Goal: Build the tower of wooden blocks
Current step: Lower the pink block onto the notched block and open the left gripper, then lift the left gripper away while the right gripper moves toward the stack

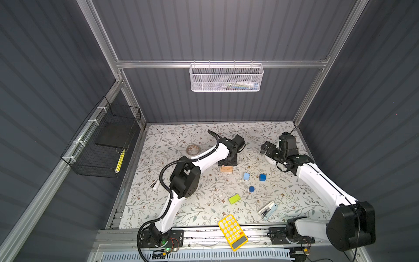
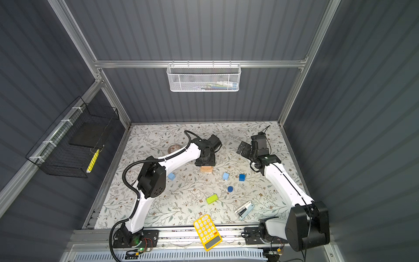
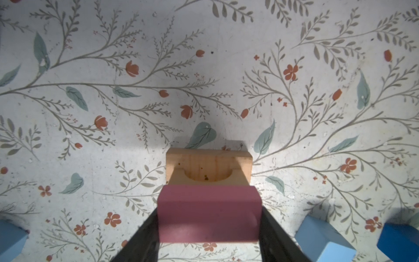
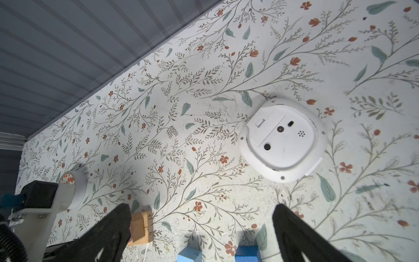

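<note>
The left claw point(image 3: 209, 212) was clamped on the pink bar point(image 3: 209, 202), holding it just over the tan bars point(image 3: 208, 165) at mid-surface point(image 1: 181, 136). The right claw point(image 4: 204, 226) stood wide apart and empty. The lime-green bar point(image 1: 234, 199) and dark-blue cube point(image 1: 262, 177) lay loose nearby.

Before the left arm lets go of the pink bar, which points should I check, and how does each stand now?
1. Grip: left gripper clamps the pink bar: ok.
2. Landing spot: visible top of the tan base is bare: ok.
3. Contact: bar resting on the base or above it: cannot tell.
4. Other arm: right gripper open, empty, apart from the base: ok.
5. Later pieces: light-blue cube, dark-blue cube, green bar lie loose: ok.
</note>
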Robot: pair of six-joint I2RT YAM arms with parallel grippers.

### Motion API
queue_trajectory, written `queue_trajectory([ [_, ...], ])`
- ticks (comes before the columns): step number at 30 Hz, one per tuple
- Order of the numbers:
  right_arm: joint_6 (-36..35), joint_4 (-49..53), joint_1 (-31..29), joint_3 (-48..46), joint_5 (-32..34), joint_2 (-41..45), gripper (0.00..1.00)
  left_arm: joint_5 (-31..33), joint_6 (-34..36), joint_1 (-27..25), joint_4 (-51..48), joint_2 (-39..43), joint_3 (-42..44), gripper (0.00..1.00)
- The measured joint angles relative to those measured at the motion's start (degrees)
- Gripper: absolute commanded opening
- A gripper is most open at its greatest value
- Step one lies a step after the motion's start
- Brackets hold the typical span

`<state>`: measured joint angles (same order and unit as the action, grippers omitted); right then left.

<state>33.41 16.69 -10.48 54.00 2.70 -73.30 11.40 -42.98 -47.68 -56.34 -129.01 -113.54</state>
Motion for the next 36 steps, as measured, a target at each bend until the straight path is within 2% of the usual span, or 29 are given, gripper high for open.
queue_trajectory([
  [3,0.02,0.00,0.00,0.00,0.00,0.00,0.99,0.00,-0.11,0.00,-0.02,0.00,0.00,0.73],
  [8,0.02,-0.02,0.00,0.00,0.00,0.00,0.99,-0.02,-0.15,0.00,-0.02,0.00,0.00,0.85],
  [17,0.04,-0.13,0.02,0.00,-0.22,0.00,0.99,0.00,-0.11,0.00,0.02,0.07,0.00,0.97],
  [20,0.09,-0.39,0.02,0.00,-0.22,0.00,0.99,0.02,-0.11,-0.02,0.02,0.61,0.00,1.00],
  [28,0.46,-0.46,0.02,0.00,-0.22,0.00,0.99,0.66,0.31,-0.02,0.22,5.97,0.02,0.99],
  [32,0.48,-0.87,0.02,0.00,-0.90,-0.44,0.99,1.07,0.92,-0.02,0.87,9.60,0.11,0.92],
  [36,0.46,-1.55,0.04,0.00,-2.45,-1.62,0.99,1.95,2.84,0.00,2.95,14.62,2.19,0.66],
])
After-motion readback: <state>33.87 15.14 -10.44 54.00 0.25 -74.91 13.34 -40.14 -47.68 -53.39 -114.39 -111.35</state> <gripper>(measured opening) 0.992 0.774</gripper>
